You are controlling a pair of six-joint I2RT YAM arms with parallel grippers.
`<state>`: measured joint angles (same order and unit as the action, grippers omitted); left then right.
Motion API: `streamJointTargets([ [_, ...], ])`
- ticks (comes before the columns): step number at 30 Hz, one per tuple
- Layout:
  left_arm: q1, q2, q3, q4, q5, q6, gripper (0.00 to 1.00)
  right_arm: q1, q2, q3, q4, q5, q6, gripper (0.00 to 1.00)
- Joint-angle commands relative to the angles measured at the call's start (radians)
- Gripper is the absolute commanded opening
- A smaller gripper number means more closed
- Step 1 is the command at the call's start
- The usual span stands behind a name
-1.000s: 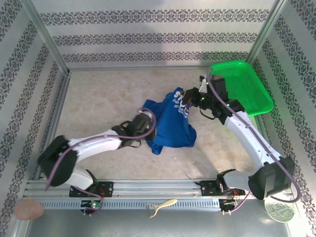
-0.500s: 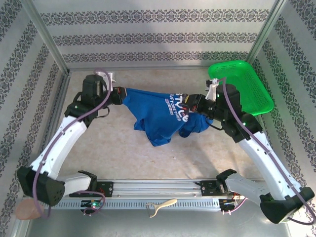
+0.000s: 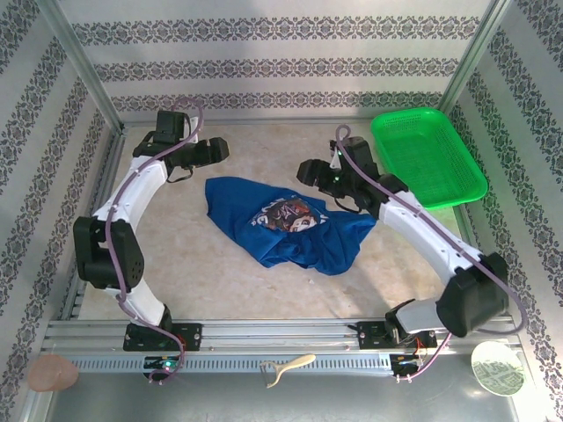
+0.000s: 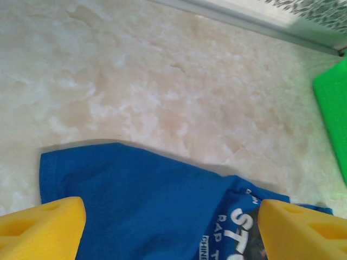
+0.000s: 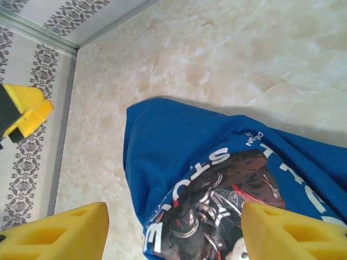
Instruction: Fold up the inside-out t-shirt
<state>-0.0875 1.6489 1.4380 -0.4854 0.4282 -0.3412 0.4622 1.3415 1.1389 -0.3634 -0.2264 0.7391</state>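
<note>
1. Blue t-shirt (image 3: 290, 224) lies crumpled mid-worktop (image 3: 176, 255), chest graphic up.
2. Left end effector (image 3: 218, 149), fingers apart, hangs near its far-left corner, arm arched.
3. Right end effector (image 3: 306, 170), fingers apart, hangs near its far-right edge.

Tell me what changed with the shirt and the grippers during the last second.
The left gripper and the right gripper let go of the t-shirt, which they held stretched between them half a second ago. It now lies on the table, graphic up; both grippers are open near its far edge. The green basket stayed put.
</note>
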Motion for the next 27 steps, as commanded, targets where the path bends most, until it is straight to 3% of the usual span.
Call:
streamJointTargets([
  [1, -0.051, -0.135, -0.077, -0.034, 0.032, 0.001, 0.85, 0.030, -0.107, -0.124, -0.098, 0.058, -0.058, 0.65],
  [5, -0.206, -0.263, -0.264, -0.011, -0.039, -0.026, 0.86, 0.123, -0.179, -0.291, -0.078, 0.095, 0.009, 0.65],
  [10, -0.375, -0.375, -0.527, 0.130, -0.183, -0.147, 0.87, 0.251, -0.143, -0.404, 0.023, 0.128, 0.108, 0.65],
  [14, -0.428, -0.357, -0.658, 0.261, -0.197, -0.231, 0.88, 0.289, -0.029, -0.400, 0.116, 0.115, 0.124, 0.63],
  [22, -0.459, -0.233, -0.646, 0.358, -0.204, -0.224, 0.92, 0.311, 0.187, -0.291, 0.159, 0.105, 0.106, 0.56],
  [24, -0.460, -0.181, -0.640, 0.391, -0.192, -0.230, 0.92, 0.308, 0.221, -0.278, 0.166, 0.120, 0.104, 0.43],
  [27, -0.460, -0.098, -0.633, 0.472, -0.144, -0.253, 0.84, 0.290, 0.223, -0.271, 0.156, 0.094, 0.090, 0.07],
])
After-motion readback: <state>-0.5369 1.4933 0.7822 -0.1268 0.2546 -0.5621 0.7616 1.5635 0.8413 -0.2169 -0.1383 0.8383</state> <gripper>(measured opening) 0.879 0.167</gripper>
